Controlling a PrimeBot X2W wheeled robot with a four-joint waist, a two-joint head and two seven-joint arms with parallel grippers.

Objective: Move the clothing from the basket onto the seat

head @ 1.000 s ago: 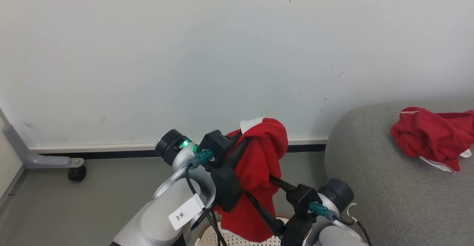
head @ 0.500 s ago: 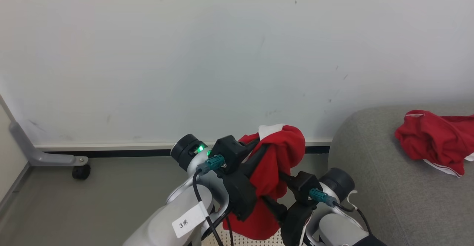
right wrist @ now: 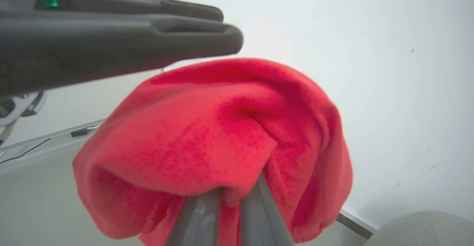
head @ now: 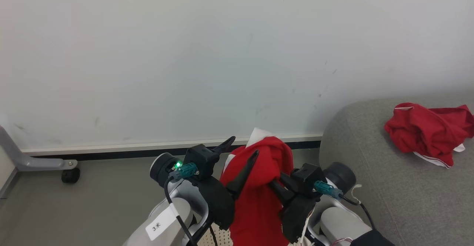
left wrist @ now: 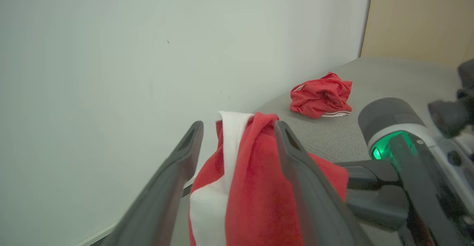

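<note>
One grey seat (head: 370, 186); one basket (head: 221, 238), bottom edge; two red garments: first garment (head: 426, 133) crumpled on the seat, second garment (head: 259, 190) above the basket, pinched in the right end effector (right wrist: 233, 201), the left end effector (head: 244, 145) spread wide astride its top.

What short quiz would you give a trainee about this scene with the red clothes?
1. True or false: the left tool stands open.
2. What does the right tool grip? A the hanging red garment; B a bottle; C nothing.
3. Fill in: the other red garment lies on the grey ____.
Key: 1 true; 2 A; 3 seat.
</note>
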